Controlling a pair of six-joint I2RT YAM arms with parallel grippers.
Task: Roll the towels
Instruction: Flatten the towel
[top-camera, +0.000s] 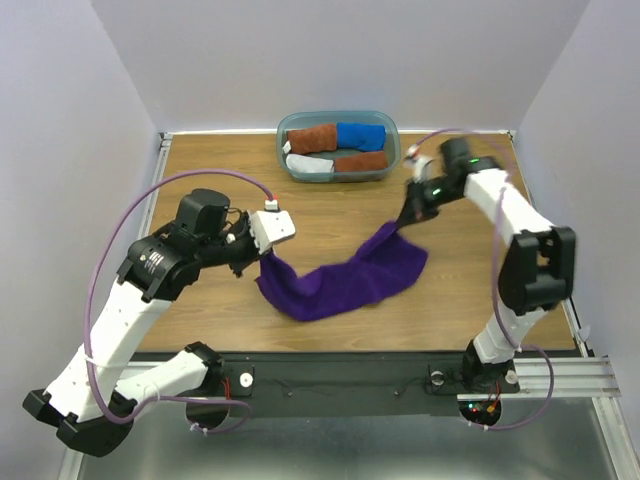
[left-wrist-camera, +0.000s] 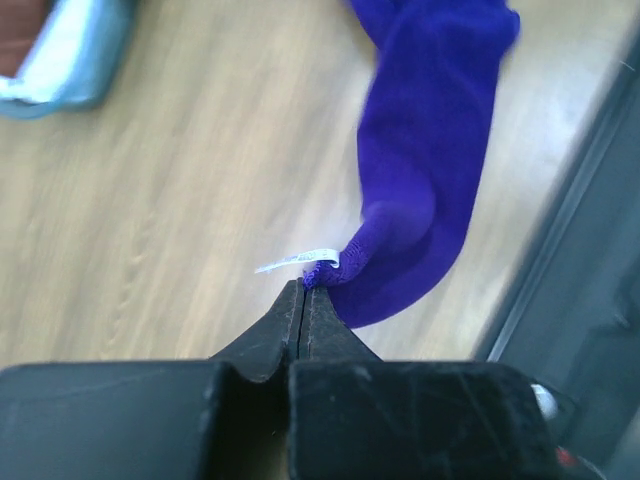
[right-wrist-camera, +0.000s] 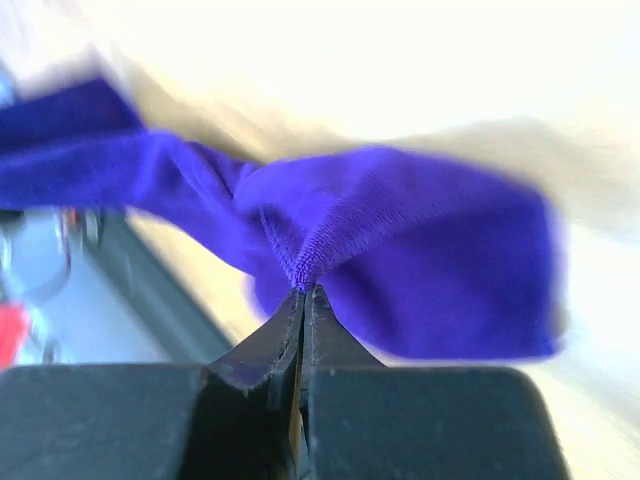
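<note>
A deep purple towel (top-camera: 345, 280) hangs bunched between my two grippers and sags onto the wooden table at its middle. My left gripper (top-camera: 262, 255) is shut on the towel's left corner, beside its small white tag (left-wrist-camera: 297, 262); the towel (left-wrist-camera: 425, 150) stretches away from that gripper (left-wrist-camera: 303, 284). My right gripper (top-camera: 404, 217) is shut on the towel's hemmed right corner, and the towel (right-wrist-camera: 400, 250) drapes from the fingertips of that gripper (right-wrist-camera: 305, 289). Both corners are lifted off the table.
A teal-grey plastic tub (top-camera: 392, 135) stands at the back centre and holds rolled rust-brown (top-camera: 312, 138), bright blue (top-camera: 361, 135) and pale grey (top-camera: 309, 164) towels. The tub's corner (left-wrist-camera: 70, 60) shows in the left wrist view. A black rail (top-camera: 350, 375) runs along the near edge.
</note>
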